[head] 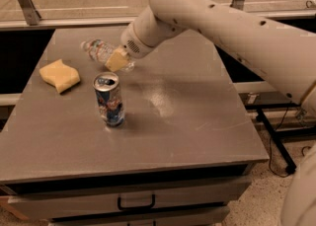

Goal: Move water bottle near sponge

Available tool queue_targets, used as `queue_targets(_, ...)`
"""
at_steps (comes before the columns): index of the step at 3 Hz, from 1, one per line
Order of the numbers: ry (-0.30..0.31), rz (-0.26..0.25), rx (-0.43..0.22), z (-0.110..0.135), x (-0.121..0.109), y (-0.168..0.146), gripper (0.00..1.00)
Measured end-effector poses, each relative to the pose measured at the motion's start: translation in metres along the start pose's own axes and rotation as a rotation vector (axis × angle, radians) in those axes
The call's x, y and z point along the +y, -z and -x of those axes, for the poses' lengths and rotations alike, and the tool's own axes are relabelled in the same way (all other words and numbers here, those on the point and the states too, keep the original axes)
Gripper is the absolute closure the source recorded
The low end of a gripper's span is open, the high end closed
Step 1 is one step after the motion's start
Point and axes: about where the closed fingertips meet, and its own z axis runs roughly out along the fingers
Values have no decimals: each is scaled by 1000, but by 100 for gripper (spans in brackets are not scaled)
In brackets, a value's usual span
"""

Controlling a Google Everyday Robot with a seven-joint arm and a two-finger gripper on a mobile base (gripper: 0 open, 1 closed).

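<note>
Gripper point(118, 60) was over the grey table's point(197, 121) back-left, jaws clamped on a small clear crinkled plastic water bottle point(98, 50). It stuck out leftward, tilted, apart from the pale yellow wavy-edged foam sponge point(59, 75). One bottle, one sponge, one blue-and-silver drink can point(109, 99).

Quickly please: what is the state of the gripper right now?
Gripper: closed, holding the bottle, over the far side of the table, beyond the can.
</note>
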Motion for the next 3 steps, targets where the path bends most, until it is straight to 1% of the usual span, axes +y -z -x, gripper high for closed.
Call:
queue_targets(1,-3,61,28,2,23,-6,100)
queue_targets(2,-1,138,43,6,42,-12,82)
queue_targets(3,-10,172,39,8,50,-14,59)
